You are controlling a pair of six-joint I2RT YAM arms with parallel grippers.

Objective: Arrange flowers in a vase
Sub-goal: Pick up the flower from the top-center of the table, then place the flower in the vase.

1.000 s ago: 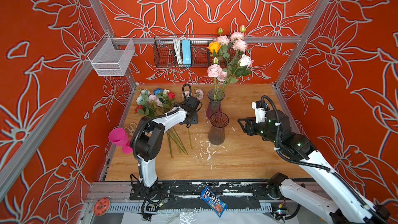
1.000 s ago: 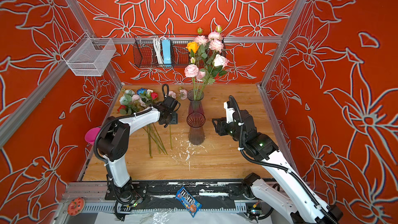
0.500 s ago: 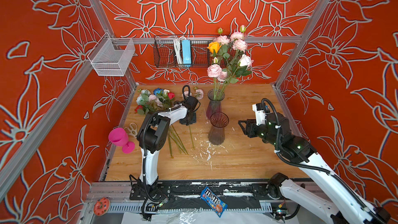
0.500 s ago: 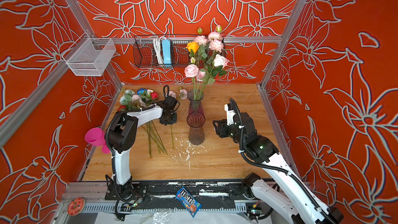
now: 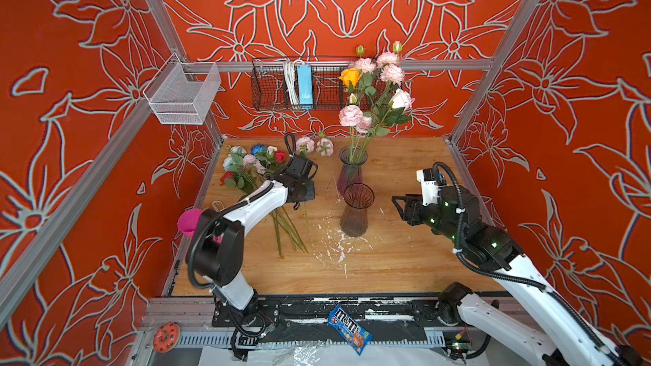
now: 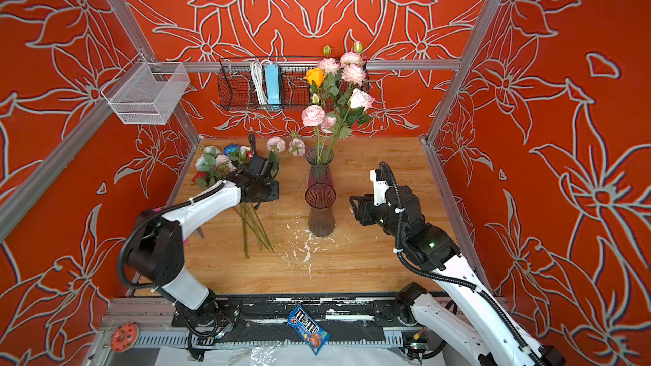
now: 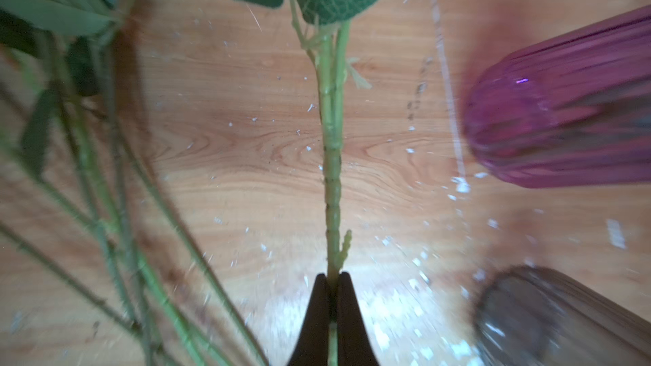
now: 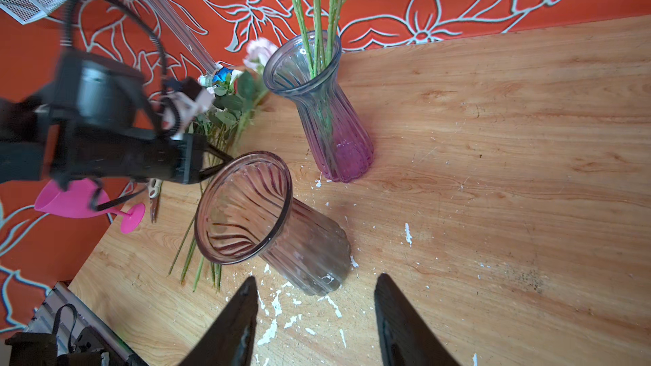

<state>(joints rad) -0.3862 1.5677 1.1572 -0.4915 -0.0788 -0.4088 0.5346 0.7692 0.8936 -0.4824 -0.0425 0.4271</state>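
Note:
Loose flowers (image 5: 246,167) lie in a heap at the table's back left, stems pointing forward. My left gripper (image 7: 331,278) is shut on one green stem (image 7: 333,170) low over the wood, just right of the heap (image 5: 304,191). That stem seems to run back to two pink blooms (image 5: 313,145). An empty smoky glass vase (image 5: 356,213) stands mid-table. Behind it a purple-tinted vase (image 5: 350,170) holds several pink, white and orange flowers (image 5: 373,93). My right gripper (image 8: 313,290) is open and empty, hovering right of the empty vase (image 8: 267,227) and facing it (image 5: 395,202).
A pink plastic goblet (image 5: 188,221) and scissors (image 8: 154,195) lie at the left edge. White flakes (image 5: 334,244) litter the wood in front of the vases. A black wire basket (image 5: 299,82) and a white mesh basket (image 5: 183,95) hang on the walls. A candy bag (image 5: 348,329) lies on the front rail.
My left gripper has closed on the stem, and the left arm's elbow has swung lower and forward. The right arm has barely moved.

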